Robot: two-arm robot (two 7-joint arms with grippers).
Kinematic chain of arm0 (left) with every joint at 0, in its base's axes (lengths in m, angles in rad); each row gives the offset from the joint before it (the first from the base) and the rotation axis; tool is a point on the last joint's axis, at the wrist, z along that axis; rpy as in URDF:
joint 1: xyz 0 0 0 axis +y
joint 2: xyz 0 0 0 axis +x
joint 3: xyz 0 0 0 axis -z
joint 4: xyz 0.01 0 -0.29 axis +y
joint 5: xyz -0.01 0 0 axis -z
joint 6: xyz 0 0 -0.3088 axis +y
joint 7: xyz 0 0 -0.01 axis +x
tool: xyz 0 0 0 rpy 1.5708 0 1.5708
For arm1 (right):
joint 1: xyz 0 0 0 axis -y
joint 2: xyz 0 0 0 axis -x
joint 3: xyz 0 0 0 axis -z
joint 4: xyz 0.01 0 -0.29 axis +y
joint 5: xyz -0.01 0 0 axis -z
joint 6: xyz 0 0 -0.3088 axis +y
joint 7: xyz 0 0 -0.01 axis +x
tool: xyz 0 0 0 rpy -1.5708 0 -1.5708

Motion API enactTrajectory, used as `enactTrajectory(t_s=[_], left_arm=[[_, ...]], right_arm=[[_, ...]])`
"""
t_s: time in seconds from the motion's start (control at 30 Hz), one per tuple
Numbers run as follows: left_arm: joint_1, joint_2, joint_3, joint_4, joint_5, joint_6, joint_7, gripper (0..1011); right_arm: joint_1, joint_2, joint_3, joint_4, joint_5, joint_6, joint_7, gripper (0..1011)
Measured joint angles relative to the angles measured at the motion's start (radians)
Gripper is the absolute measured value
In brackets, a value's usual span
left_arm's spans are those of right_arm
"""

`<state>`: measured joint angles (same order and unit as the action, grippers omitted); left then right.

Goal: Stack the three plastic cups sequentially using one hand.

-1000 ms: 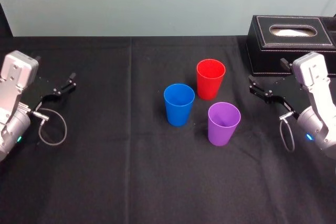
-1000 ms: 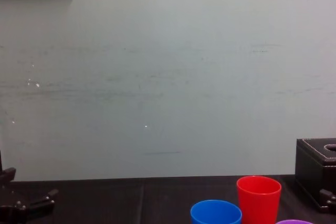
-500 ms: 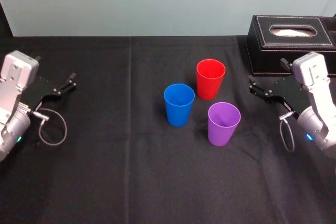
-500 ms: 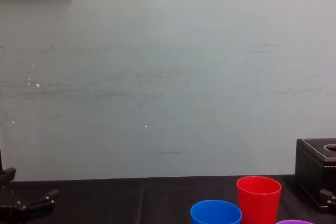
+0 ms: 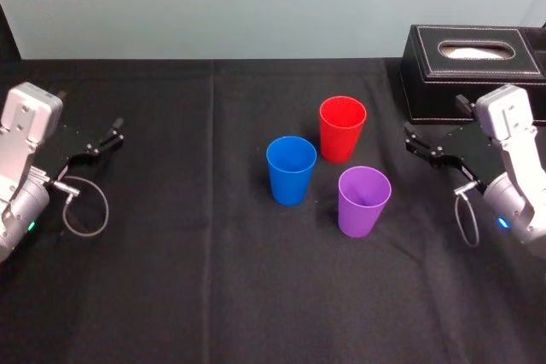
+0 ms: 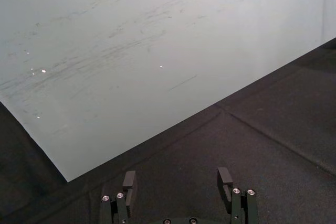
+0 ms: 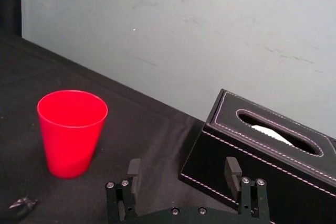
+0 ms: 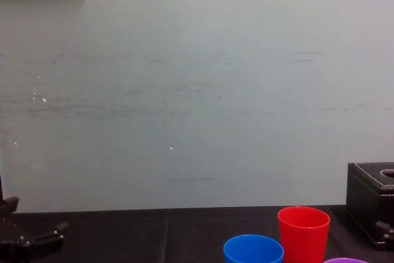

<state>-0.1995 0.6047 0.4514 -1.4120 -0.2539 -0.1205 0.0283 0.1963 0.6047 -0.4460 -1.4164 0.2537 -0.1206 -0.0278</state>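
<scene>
Three plastic cups, all upright w/ mouths up, sit in a tight cluster mid-table: red cup (image 5: 342,128) at the back, blue cup (image 5: 291,170) nearer and to its left, purple cup (image 5: 363,200) nearest, on the right. They stand close but apart, and none is nested, so the stacking hasn't started.

Around them is black tablecloth (image 5: 213,279). The right gripper (image 5: 411,140) hovers to the right of the cluster, just in front of a black stitched tissue box (image 5: 473,66). Its jaws are spread wide w/ nothing between them, and its wrist camera looks across at the red cup (image 7: 72,132). The left gripper (image 5: 102,138) sits well off by the left edge, jaws also apart and empty (looks parked to me).

I'd say we're at step one, the approach for the first pick, prob. by the right arm. The next move needs the fingers to straddle one cup's wall w/o nudging its neighbours, since gaps are slim. After that comes a firm pinch, a lift clear of the rims, then a centred drop into a 2nd cup.
</scene>
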Motion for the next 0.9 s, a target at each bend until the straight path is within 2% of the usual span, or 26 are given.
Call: enactTrajectory(t_s=[0.2, 0.33, 0.5, 0.7, 0.9], left_arm=[[0.0, 0.0, 0.0, 0.0, 0.0, 0.0, 0.0, 1005], [0.0, 0.0, 0.0, 0.0, 0.0, 0.0, 0.0, 1005], [0.0, 0.0, 0.0, 0.0, 0.0, 0.0, 0.0, 1005], [0.0, 0.0, 0.0, 0.0, 0.0, 0.0, 0.0, 1005], [0.0, 0.0, 0.0, 0.0, 0.0, 0.0, 0.0, 1005]], right_arm=[[-0.036, 0.009, 0.035, -0.039, 0.009, -0.006, 0.001, 1004], [-0.08, 0.027, 0.069, -0.086, 0.041, -0.013, 0.022, 1004], [-0.144, 0.069, 0.11, -0.149, 0.102, -0.012, 0.078, 1004], [-0.25, 0.137, 0.152, -0.213, 0.194, -0.026, 0.206, 1004], [-0.312, 0.161, 0.158, -0.23, 0.212, -0.056, 0.274, 1004]])
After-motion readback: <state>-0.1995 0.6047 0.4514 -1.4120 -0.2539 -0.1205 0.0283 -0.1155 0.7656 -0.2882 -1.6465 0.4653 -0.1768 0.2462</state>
